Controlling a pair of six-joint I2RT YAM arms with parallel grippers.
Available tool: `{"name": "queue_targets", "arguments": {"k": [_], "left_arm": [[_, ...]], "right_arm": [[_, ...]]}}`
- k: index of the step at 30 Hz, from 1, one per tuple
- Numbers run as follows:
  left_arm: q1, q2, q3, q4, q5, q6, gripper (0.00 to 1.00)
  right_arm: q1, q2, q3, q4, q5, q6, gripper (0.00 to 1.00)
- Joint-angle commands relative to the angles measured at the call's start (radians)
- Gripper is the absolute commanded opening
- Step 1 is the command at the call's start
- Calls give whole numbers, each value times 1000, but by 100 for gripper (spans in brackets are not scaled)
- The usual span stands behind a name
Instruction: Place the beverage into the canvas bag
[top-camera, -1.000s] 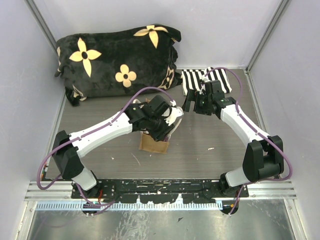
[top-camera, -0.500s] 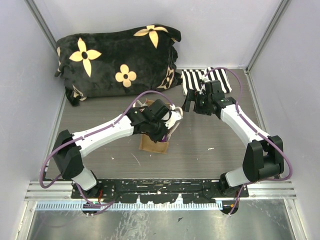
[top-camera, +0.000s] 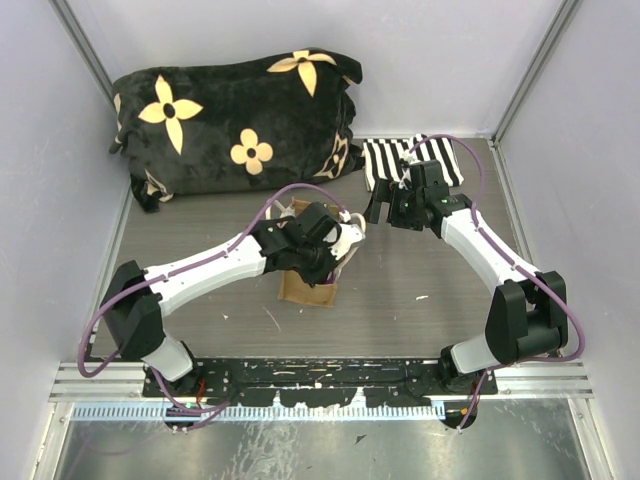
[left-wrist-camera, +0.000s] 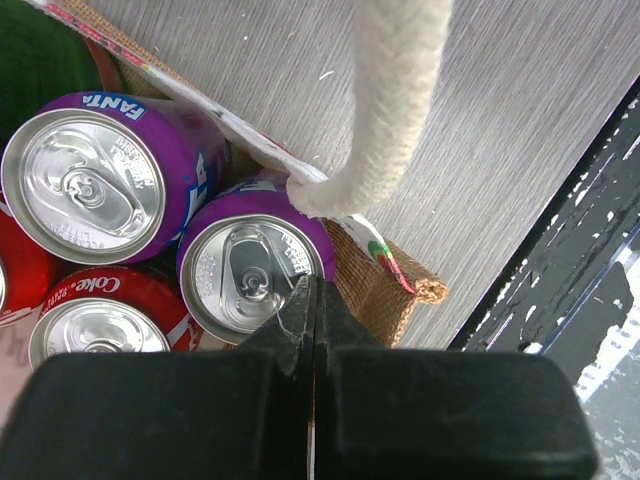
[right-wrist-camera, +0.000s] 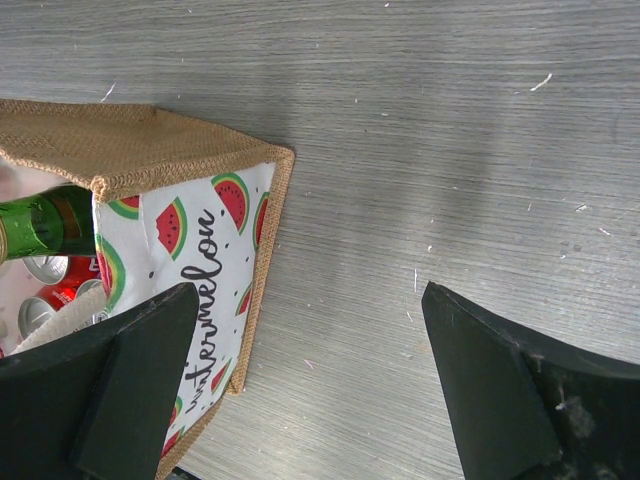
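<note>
The purple Fanta can (left-wrist-camera: 255, 272) already stands inside the tan-brown canvas tote bag (top-camera: 308, 290) mid-desk (top-camera: 420, 270), at ten o'clock from the clenched, empty left fingers (left-wrist-camera: 312, 318); with the right fingers (top-camera: 378, 210) released, only pulling clear seems left.

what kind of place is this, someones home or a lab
Probably a robot test cell: two arms bolted to a metal rail, plain pale walls boxing in the table, a canvas bag of cans as prop.
</note>
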Motion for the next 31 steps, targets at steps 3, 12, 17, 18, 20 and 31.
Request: {"name": "queue_targets", "arguments": {"k": [3, 12, 17, 18, 20, 31], "left_arm": [[11, 30, -48, -5, -38, 9, 14], [79, -139, 166, 19, -46, 3, 85], [147, -198, 248, 9, 19, -11, 98], [155, -205, 251, 1, 16, -11, 98], [163, -213, 262, -32, 12, -4, 98], [230, -302, 150, -16, 87, -57, 98]], "right_arm": [[-4, -22, 36, 10, -5, -6, 100], [-4, -26, 81, 36, 25, -24, 100], [-9, 2, 121, 41, 18, -30, 100], [-9, 7, 126, 43, 14, -31, 100], [-9, 16, 132, 50, 7, -27, 100], [-9, 25, 126, 59, -17, -22, 100]]}}
